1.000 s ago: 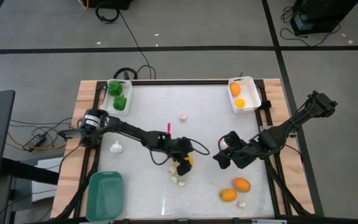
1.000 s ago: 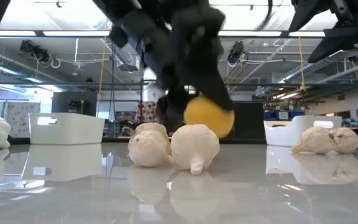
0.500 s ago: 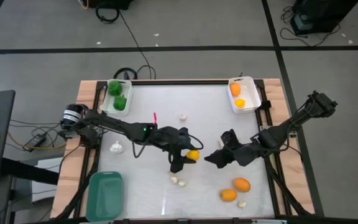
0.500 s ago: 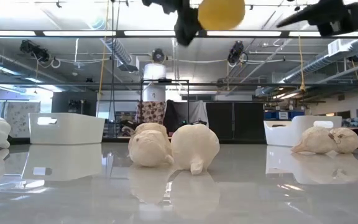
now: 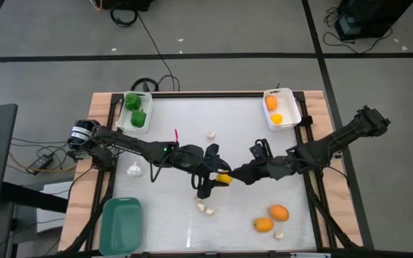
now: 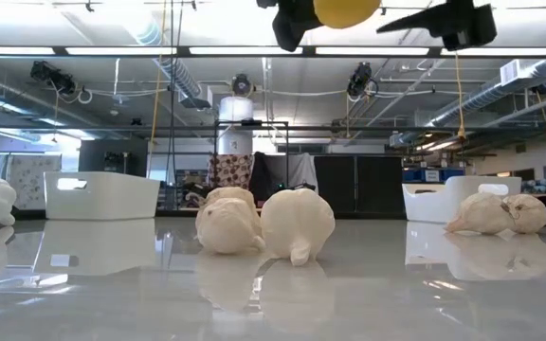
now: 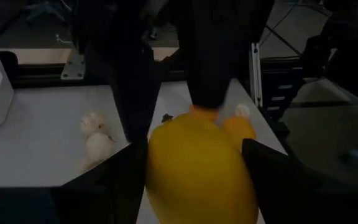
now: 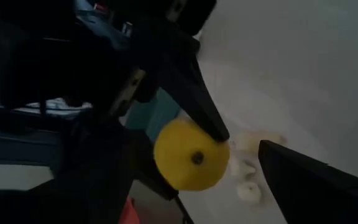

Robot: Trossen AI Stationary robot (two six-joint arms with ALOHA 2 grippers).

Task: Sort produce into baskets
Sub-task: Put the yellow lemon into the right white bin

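My left gripper [image 5: 216, 180] is shut on a round yellow fruit [image 5: 224, 178] high above the table's middle; the fruit also shows in the low view [image 6: 347, 9] and the left wrist view [image 7: 197, 171]. My right gripper [image 5: 239, 175] is open just to the fruit's right, its fingers spread on either side of the fruit in the right wrist view [image 8: 190, 155]. Two whitish garlic bulbs [image 5: 205, 208] rest on the table below. My left gripper pinches the yellow fruit's two opposite sides [image 7: 157, 168] between its two fingers. The fruit is lifted clear of the table, high above the garlic bulbs. Whether my right gripper touches the fruit I cannot tell.
A white bin [image 5: 127, 118] with green peppers stands far left, and a white bin [image 5: 287, 120] with orange and yellow fruit far right. A teal bin [image 5: 120, 223] is near left. Two orange fruits [image 5: 279, 212] [image 5: 263, 224] and whitish pieces [image 5: 279, 234] [image 5: 134, 169] [image 5: 211, 134] lie loose.
My left gripper has gone up from beside the two garlic bulbs and a little toward the table's right edge, lifting the yellow fruit clear of the table. My right gripper has gone toward the table's left edge, up to the fruit.
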